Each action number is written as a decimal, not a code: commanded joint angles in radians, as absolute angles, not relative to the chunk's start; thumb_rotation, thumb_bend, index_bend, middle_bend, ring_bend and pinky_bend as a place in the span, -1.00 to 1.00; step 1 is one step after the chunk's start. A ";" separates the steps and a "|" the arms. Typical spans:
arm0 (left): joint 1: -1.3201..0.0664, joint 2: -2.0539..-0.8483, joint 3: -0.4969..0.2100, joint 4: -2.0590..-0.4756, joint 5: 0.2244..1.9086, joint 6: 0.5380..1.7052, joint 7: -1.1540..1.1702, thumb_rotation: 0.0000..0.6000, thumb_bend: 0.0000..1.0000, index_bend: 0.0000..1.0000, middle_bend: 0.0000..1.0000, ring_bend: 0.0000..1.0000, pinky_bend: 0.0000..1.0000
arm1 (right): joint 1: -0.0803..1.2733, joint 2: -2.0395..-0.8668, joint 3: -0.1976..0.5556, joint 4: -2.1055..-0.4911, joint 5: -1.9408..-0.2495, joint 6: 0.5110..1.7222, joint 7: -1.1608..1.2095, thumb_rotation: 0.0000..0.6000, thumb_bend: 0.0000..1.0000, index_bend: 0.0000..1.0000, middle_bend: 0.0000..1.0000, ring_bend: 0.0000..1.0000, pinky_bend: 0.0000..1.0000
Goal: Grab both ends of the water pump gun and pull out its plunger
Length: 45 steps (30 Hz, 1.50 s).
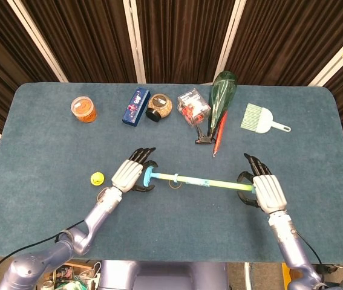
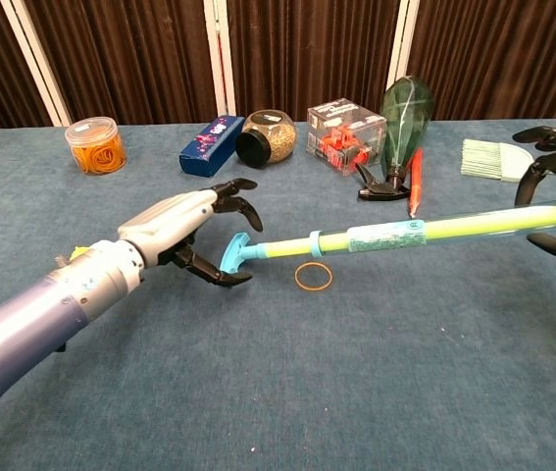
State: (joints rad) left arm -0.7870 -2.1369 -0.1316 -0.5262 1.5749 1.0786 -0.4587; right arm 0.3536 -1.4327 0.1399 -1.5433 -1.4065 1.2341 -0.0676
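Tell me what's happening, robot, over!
Right hand holds the water pump gun by its barrel end. Left hand open at the blue T-handle, not gripping. Rubber band underneath, not blocking.

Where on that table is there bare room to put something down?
The near strip below the pump gun is bare, and so are the far-left and far-right edges of the table. The back row, from the orange tub to the brush, is crowded.
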 commanded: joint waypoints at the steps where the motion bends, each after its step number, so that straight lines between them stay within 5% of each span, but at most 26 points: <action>1: -0.814 -2.174 -0.137 -0.476 1.561 1.043 -0.479 1.00 -0.54 -0.37 -1.00 -1.00 -0.96 | 0.352 -1.425 0.138 -1.545 -1.404 1.234 -0.063 1.00 -0.02 1.00 -0.90 -1.00 -0.71; 9: -0.839 -2.217 -0.123 -0.395 1.558 1.017 -0.489 1.00 -0.31 -0.27 -1.00 -1.00 -0.96 | 0.349 -1.411 0.138 -1.551 -1.398 1.237 -0.058 1.00 -0.02 1.00 -0.90 -1.00 -0.71; 19: -0.851 -2.236 -0.126 -0.361 1.546 1.036 -0.499 1.00 0.16 0.30 -1.00 -1.00 -0.96 | 0.346 -1.400 0.143 -1.561 -1.398 1.254 -0.059 1.00 -0.01 1.00 -0.89 -1.00 -0.71; 45: -0.754 -2.072 -0.082 -0.539 1.561 1.214 -0.406 1.00 0.25 0.47 -0.88 -1.00 -0.96 | 0.329 -1.367 0.167 -1.575 -1.375 1.305 -0.067 1.00 0.02 1.00 -0.82 -1.00 -0.71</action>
State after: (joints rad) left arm -0.7584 -2.0777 -0.0842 -0.5333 1.5621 1.2132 -0.4112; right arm 0.3293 -1.3677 0.1669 -1.5749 -1.3762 1.3046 -0.0681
